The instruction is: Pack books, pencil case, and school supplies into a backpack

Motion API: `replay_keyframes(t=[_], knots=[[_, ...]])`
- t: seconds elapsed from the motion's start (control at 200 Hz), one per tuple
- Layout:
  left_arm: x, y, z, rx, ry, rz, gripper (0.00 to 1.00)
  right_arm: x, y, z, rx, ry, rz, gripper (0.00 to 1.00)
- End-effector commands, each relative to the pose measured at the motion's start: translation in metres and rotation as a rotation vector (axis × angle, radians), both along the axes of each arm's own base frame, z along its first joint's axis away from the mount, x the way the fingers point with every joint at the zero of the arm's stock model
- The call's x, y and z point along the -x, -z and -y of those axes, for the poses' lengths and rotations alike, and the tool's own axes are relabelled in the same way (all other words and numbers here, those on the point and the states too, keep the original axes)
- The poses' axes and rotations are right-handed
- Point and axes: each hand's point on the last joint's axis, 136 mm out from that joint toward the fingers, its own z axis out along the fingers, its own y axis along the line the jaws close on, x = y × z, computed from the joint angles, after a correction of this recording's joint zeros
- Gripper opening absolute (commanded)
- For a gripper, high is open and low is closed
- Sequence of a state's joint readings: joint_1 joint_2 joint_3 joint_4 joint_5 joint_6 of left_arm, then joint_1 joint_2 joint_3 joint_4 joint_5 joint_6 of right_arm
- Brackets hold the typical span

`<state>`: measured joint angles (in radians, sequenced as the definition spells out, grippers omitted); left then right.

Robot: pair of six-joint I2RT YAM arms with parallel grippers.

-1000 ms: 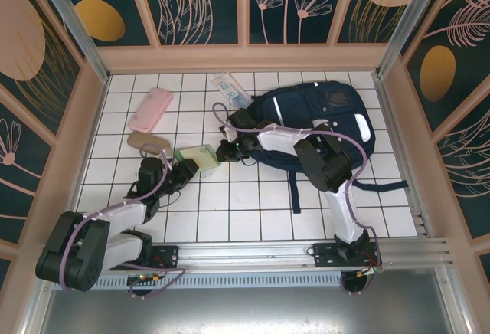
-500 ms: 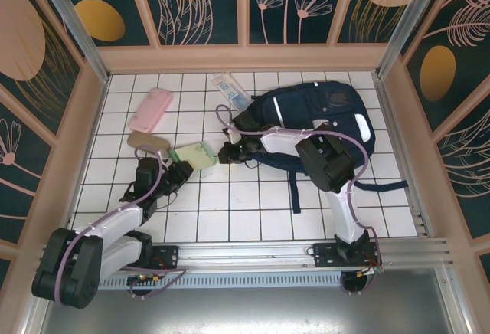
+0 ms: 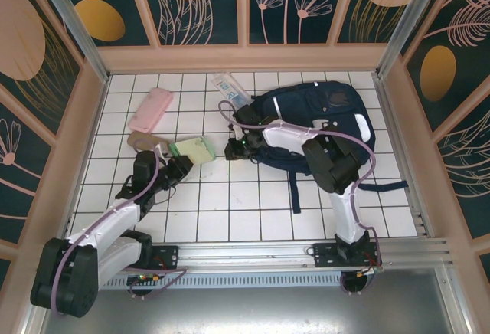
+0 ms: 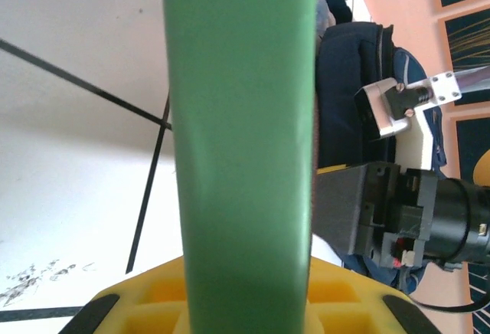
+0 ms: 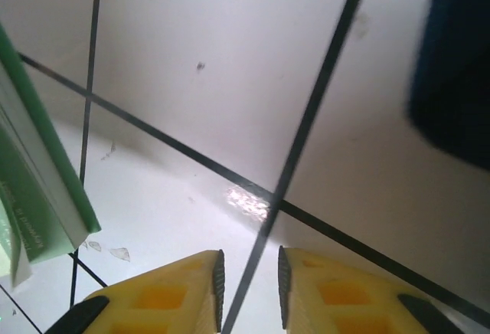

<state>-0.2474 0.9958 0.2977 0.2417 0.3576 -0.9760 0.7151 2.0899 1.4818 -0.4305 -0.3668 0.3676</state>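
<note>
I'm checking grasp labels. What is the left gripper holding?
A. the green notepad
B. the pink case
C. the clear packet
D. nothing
A: in the left wrist view the notepad runs up from between the yellow fingers, and from above the left gripper sits clamped on the notepad's near edge.

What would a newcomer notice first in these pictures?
The large navy-blue fabric backpack with white stripes sprawls across the far right of the white tiled table. Left of it, the left end effector grips a pale green notepad, whose edge runs up the middle of the left wrist view. The right end effector hovers beside the backpack's left edge, holding nothing.
</note>
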Motion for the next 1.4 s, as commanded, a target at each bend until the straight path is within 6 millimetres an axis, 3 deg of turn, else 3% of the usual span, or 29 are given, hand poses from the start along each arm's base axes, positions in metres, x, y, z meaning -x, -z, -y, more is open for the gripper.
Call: replay_keyframes(t=[0.0, 0.15, 0.305, 0.52, 0.911, 1.021, 1.106, 1.191, 1.396], knots=[[-0.009, -0.028, 0.004, -0.007, 0.037, 0.080, 0.01, -0.025, -0.063, 0.019, 0.063, 0.037, 0.151, 0.30], [-0.013, -0.040, 0.010, 0.014, 0.056, 0.103, 0.01, -0.053, -0.102, 0.055, 0.201, 0.124, 0.313, 0.39], [-0.017, -0.050, 0.015, 0.034, 0.080, 0.124, 0.02, -0.074, -0.109, 0.103, 0.394, 0.192, 0.402, 0.43], [-0.018, -0.052, 0.019, 0.046, 0.104, 0.128, 0.02, -0.083, -0.084, 0.138, 0.542, 0.207, 0.411, 0.46], [-0.016, -0.052, 0.022, 0.049, 0.121, 0.123, 0.02, -0.089, -0.033, 0.144, 0.619, 0.196, 0.362, 0.51], [-0.016, -0.055, 0.023, 0.056, 0.129, 0.126, 0.02, -0.090, -0.022, 0.147, 0.623, 0.193, 0.358, 0.43], [-0.017, -0.055, 0.025, 0.062, 0.137, 0.123, 0.02, -0.092, -0.015, 0.155, 0.631, 0.214, 0.336, 0.14], [-0.019, -0.060, 0.027, 0.077, 0.143, 0.132, 0.02, -0.096, -0.031, 0.155, 0.597, 0.235, 0.367, 0.00], [-0.032, -0.071, 0.034, 0.113, 0.147, 0.150, 0.01, -0.109, -0.115, 0.150, 0.497, 0.292, 0.520, 0.00]])
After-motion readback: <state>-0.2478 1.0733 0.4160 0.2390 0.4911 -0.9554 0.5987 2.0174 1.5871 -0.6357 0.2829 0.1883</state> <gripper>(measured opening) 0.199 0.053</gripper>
